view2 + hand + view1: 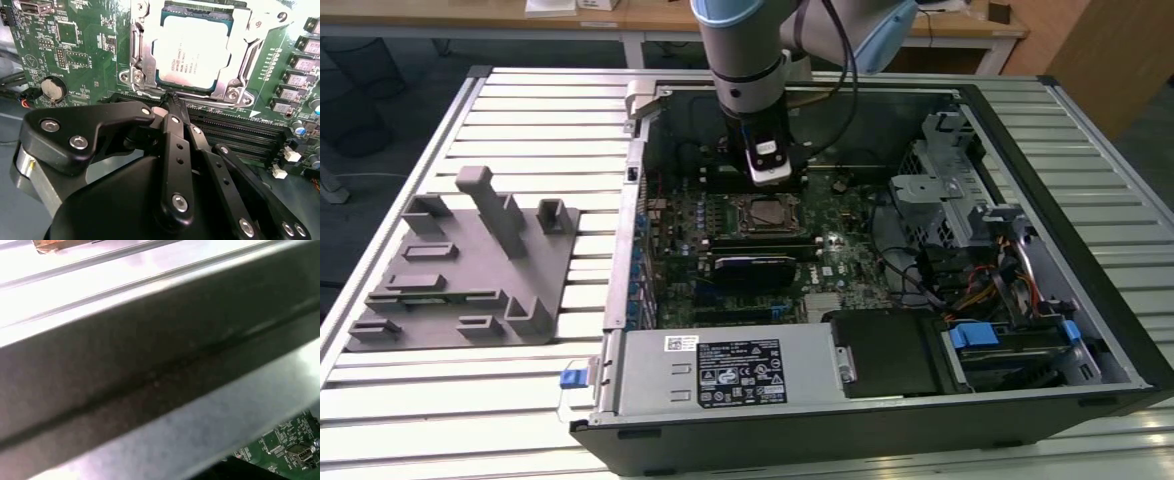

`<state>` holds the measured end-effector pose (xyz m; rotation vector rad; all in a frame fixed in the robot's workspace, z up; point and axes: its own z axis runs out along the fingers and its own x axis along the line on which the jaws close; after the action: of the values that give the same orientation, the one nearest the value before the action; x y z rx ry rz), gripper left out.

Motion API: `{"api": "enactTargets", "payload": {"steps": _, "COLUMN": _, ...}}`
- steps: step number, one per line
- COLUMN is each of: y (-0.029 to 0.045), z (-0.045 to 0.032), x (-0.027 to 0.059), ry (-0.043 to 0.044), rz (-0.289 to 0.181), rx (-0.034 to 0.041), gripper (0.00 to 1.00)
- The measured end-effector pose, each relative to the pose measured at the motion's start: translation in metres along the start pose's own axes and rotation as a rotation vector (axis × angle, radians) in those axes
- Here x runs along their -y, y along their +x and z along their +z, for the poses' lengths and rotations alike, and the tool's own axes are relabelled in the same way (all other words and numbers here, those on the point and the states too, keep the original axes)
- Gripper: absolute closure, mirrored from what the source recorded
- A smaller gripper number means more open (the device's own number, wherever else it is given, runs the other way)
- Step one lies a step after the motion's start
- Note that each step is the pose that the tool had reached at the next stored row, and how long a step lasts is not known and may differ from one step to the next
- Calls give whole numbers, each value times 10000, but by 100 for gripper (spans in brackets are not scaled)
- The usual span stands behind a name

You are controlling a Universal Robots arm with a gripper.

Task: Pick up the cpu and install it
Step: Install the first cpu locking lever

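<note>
Install step apparently at its tail: cpu (192, 52) already lying flat inside the socket frame (137, 55) on the motherboard (65, 45), silvery top up, nothing gripping it. Gripper (173, 102) poised just beside the socket's near edge, fingers closed together to a narrow tip, empty. In the exterior view, gripper (770, 172) low inside the open computer case (1067, 110), just behind the socket. Judged need — a straight, careful lift. Little room sideways: socket frame and memory slots (235, 132) close below, case wall behind; open space only upward
</note>
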<state>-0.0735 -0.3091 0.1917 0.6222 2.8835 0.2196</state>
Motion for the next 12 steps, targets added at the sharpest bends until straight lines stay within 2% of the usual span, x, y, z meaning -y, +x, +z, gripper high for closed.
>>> {"api": "enactTargets", "payload": {"steps": 2, "y": 0, "z": 1, "x": -1, "ry": -34, "rz": 8, "rx": -13, "gripper": 89}}
{"api": "enactTargets", "payload": {"steps": 6, "y": -2, "z": -9, "x": -3, "ry": -46, "rz": 9, "rx": -15, "gripper": 89}}
{"api": "enactTargets", "payload": {"steps": 12, "y": -19, "z": -123, "x": -24, "ry": -40, "rz": 11, "rx": -14, "gripper": 89}}
